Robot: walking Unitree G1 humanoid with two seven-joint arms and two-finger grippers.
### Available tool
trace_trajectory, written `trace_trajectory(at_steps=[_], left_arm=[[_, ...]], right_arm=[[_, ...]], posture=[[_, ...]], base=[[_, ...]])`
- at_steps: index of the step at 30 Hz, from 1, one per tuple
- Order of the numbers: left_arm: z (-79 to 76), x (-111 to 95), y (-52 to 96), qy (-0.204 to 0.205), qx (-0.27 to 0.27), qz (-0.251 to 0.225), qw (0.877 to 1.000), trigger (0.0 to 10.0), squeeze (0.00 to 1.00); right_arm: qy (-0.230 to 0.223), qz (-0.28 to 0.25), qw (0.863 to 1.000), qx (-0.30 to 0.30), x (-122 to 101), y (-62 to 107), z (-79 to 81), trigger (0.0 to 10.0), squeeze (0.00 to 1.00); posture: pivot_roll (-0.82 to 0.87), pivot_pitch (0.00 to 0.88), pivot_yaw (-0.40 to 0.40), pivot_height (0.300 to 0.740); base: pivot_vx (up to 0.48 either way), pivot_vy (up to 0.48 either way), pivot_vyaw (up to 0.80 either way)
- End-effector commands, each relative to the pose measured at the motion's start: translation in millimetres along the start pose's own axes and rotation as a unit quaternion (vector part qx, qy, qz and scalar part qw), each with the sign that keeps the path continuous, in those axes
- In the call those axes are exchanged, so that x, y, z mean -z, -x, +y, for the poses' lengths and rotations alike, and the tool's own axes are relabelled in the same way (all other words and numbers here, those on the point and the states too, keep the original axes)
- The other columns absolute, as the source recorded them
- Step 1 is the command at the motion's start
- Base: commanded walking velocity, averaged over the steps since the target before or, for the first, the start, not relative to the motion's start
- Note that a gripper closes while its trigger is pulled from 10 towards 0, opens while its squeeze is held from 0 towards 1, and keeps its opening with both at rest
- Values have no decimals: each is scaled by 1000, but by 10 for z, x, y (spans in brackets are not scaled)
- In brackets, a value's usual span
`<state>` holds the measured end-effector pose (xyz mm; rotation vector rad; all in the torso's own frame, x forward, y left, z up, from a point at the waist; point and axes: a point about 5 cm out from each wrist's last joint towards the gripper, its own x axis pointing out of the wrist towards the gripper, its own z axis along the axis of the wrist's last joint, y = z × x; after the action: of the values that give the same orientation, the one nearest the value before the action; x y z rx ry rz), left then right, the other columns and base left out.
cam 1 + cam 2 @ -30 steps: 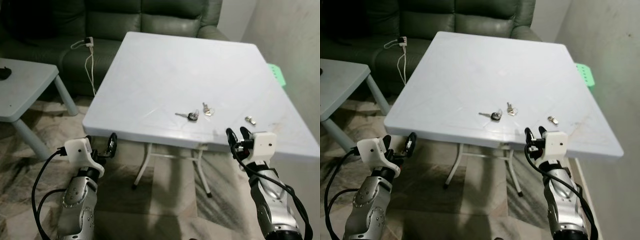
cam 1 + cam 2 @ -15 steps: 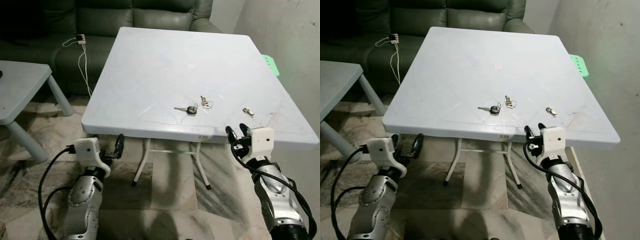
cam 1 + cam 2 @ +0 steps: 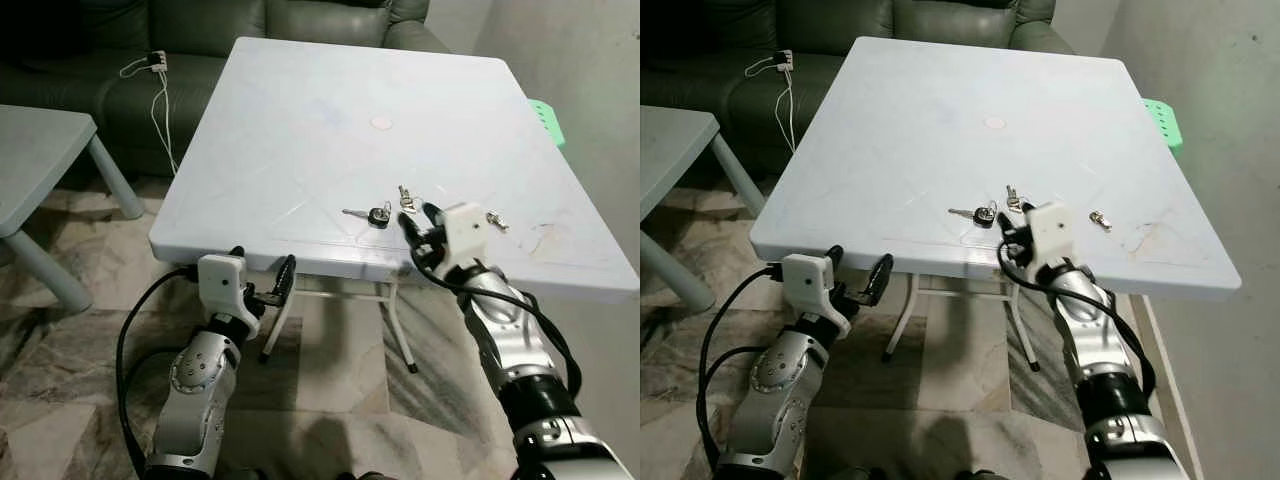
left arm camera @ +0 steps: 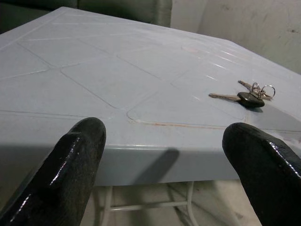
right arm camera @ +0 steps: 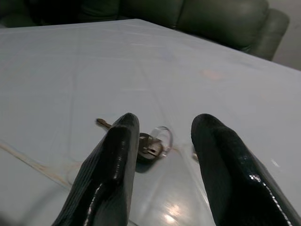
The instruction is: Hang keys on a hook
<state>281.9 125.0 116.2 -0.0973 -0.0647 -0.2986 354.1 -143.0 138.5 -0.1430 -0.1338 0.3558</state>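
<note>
Right gripper (image 5: 162, 141) hovers over the keys (image 3: 383, 213) near the tabletop (image 3: 300, 120) front edge, jaws apart, empty — lower squarely, straddling the ring. Left gripper (image 3: 262, 285) idles, jaws wide, empty.

Left gripper (image 4: 164, 176): two glossy black fingers (image 4: 77, 165) spread wide apart, held low before the near edge of the tabletop, touching nothing.
Table (image 4: 103, 80): pale blue-white plastic top with moulded lines across its surface; a faint reddish streak runs close to the near edge.
Keys (image 4: 248, 95): a small bunch lying flat on the tabletop, set back from the near edge; one key has a black head, with a ring on it and silver keys lying just apart from it.
Table legs (image 4: 110, 207): white tubular frame under the near edge, above a pale floor.
Sofa (image 4: 117, 7): dark green, beyond the far edge.
Wall (image 4: 249, 23): pale, scuffed, past the far corner.
</note>
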Motion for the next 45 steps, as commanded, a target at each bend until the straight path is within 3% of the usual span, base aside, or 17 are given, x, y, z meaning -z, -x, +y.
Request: trace_trajectory(at_steps=[1,4,5,7,8,9,21,34,45], left_arm=[[-41,-9,17,-1,6,3,1000,10000,0],[-50,-2,33,4,2,5,1000,10000,0],[-52,-3,37,5,1,4,1000,10000,0],[-51,-2,49,4,-2,4,1000,10000,0],[-51,-4,52,5,-3,5,1000,10000,0],[-51,-5,53,5,-4,4,1000,10000,0],[-44,-8,78,11,-14,8,1000,10000,0],[-50,19,114,17,-19,15,1000,10000,0],[-50,22,128,20,-23,16,999,10000,0]], right_arm=[[-3,-1,1000,-17,-2,-65,89,10000,0],[-13,1,1000,-28,-10,-133,175,10000,0],[-24,-1,999,-31,-17,-153,195,10000,1000],[-41,9,999,-17,-25,-235,248,10000,1000],[-49,18,999,-6,-22,-271,268,10000,639],[-55,20,998,-2,-27,-287,279,10000,0],[-116,39,991,45,-185,-545,423,10000,0],[-94,74,986,116,-177,-591,375,10000,0],[-92,92,985,114,-169,-622,486,10000,0]], posture=[[66,151,-119,740],[68,154,-120,740],[71,157,-122,740],[75,160,-126,740],[78,164,-130,740],[78,164,-130,740],[91,165,-139,740],[92,172,-141,740],[87,183,-142,740]], base=[[0,0,0],[0,0,0],[0,0,0],[0,0,0],[0,0,0],[0,0,0],[0,0,0],[0,0,0],[0,0,0]])
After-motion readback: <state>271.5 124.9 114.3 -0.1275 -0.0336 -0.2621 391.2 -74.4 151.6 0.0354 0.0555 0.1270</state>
